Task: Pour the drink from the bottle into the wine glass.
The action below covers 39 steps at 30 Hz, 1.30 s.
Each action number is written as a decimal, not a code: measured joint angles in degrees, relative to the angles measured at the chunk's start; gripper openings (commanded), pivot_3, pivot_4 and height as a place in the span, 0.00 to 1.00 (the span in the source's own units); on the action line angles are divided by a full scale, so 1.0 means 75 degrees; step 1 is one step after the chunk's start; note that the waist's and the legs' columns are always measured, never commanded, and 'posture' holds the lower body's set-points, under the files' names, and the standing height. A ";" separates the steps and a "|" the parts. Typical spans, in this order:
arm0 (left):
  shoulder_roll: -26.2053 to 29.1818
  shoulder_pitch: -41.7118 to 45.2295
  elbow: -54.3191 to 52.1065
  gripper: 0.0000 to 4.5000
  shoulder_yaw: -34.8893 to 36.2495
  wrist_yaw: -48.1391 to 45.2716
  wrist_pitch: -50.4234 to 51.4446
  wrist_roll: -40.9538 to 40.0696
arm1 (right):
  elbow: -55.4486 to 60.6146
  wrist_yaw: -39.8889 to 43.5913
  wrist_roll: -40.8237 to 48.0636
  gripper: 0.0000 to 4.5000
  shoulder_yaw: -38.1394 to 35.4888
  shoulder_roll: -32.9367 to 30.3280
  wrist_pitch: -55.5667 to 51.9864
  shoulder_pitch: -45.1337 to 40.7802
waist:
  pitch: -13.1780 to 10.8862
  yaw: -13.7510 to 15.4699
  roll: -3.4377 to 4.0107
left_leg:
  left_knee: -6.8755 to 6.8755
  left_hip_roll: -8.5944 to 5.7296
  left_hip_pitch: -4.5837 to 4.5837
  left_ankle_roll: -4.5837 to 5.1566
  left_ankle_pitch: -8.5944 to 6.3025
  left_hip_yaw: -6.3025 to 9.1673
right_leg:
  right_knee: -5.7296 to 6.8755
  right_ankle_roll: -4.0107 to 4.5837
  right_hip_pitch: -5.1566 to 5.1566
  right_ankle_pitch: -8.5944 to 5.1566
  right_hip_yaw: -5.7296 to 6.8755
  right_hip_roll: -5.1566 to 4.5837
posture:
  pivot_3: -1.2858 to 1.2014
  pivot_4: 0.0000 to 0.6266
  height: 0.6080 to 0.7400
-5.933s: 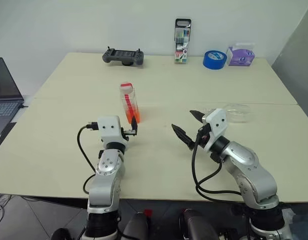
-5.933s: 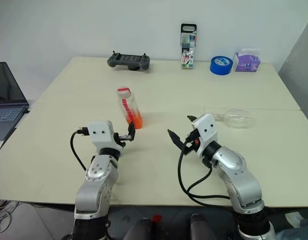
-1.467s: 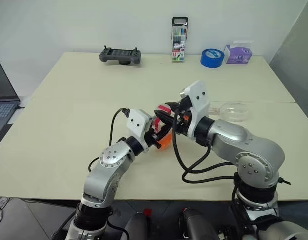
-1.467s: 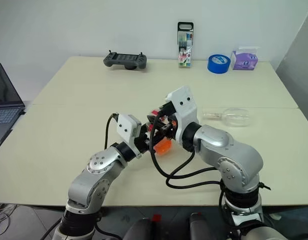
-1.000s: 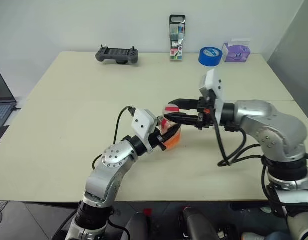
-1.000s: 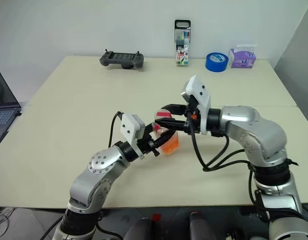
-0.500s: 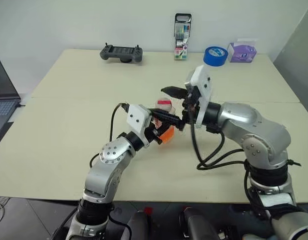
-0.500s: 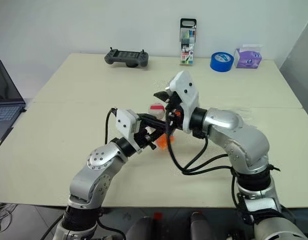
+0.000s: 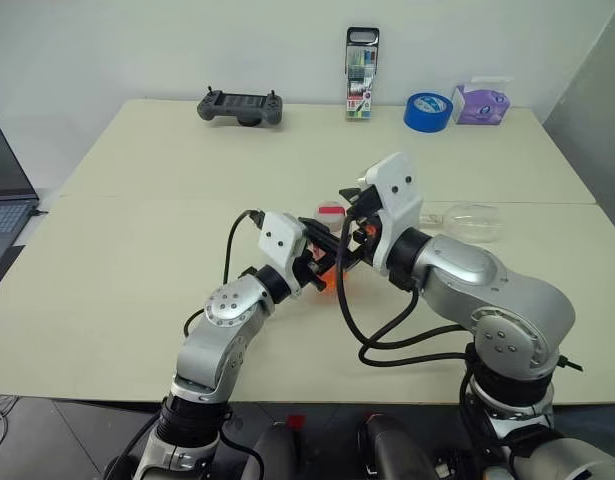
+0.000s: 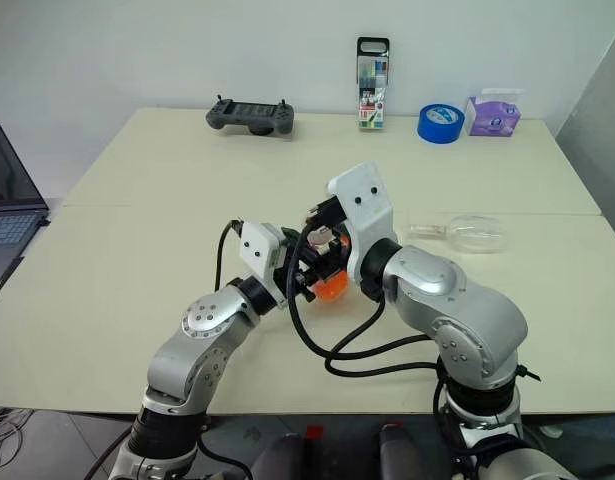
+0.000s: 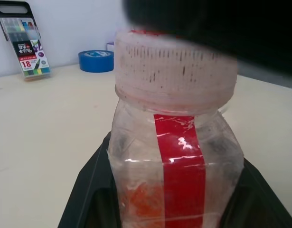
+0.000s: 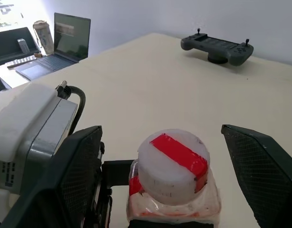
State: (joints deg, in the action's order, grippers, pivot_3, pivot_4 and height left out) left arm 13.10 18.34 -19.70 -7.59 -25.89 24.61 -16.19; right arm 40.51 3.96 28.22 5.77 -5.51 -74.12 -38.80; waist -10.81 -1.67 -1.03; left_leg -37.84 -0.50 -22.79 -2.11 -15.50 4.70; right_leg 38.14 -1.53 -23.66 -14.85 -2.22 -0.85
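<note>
Laptop [image 9: 5, 190]: sat at the far left edge, off the table's corner.
Table [image 9: 137, 250]: pale, wide, its middle taken up by both arms.
Game controller [image 9: 239, 106]: lay at the back of the table, left of centre.
Left gripper [image 10: 305, 277]: was clamped on the upper body of the bottle, fingers on either side of it.
Bottle [image 12: 172, 183]: stood upright in that grip at the table's middle, red-striped cap on.
Drink [image 10: 330, 288]: orange, low in the bottle.
Right gripper [image 12: 172, 166]: hung over the cap with its fingers [image 12: 262, 173] spread wide, clear of the cap on both sides.
Marker pack [image 9: 361, 60]: stood at the back.
Wine glass [image 10: 467, 233]: lay on its side to the right, apart from both arms.
Tape roll [image 9: 427, 110]: blue, back right, beside a purple tissue pack [image 9: 479, 103].
</note>
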 measured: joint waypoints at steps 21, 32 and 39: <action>0.0015 -0.0007 0.0003 0.40 -0.0053 0.0017 -0.0011 0.0108 | -0.0028 -0.0309 -0.0237 0.41 -0.0010 0.0242 -0.0428 -0.0060 | 0.0001 -0.0015 0.0001 | -0.0001 -0.0001 0.0001 0.0001 0.0000 -0.0005 | 0.0002 0.0000 0.0000 0.0000 0.0004 0.0001 | 0.52 0.24 1.00; -0.0268 0.0151 -0.0055 0.40 -0.0568 -0.0270 -0.0047 0.0071 | -0.2922 0.6037 0.0908 0.41 -0.0428 -0.3331 0.2512 -0.0663 | 0.0000 -0.0056 0.0001 | -0.0010 -0.0013 0.0030 0.0015 -0.0003 -0.0038 | -0.0005 -0.0008 0.0029 0.0005 -0.0006 0.0021 | 0.52 0.24 1.00; -0.0298 0.0303 0.0137 0.40 -0.0510 -0.0312 -0.0160 0.0079 | -0.4626 0.7885 0.0287 0.41 0.0109 -0.3465 0.4231 -0.1246 | 0.0000 -0.0015 0.0001 | -0.0009 0.0023 0.0036 0.0013 -0.0002 -0.0032 | 0.0013 -0.0003 0.0031 0.0008 0.0005 0.0062 | 0.52 0.24 1.00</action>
State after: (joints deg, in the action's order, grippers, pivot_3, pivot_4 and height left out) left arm 10.86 20.61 -18.67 -11.42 -28.23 23.42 -15.59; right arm 5.81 63.10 30.38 6.59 -31.50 -42.39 -48.14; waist -10.81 -1.78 -1.02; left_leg -37.91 -0.33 -22.52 -2.01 -15.51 4.46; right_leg 38.23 -1.55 -23.42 -14.79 -2.18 -0.38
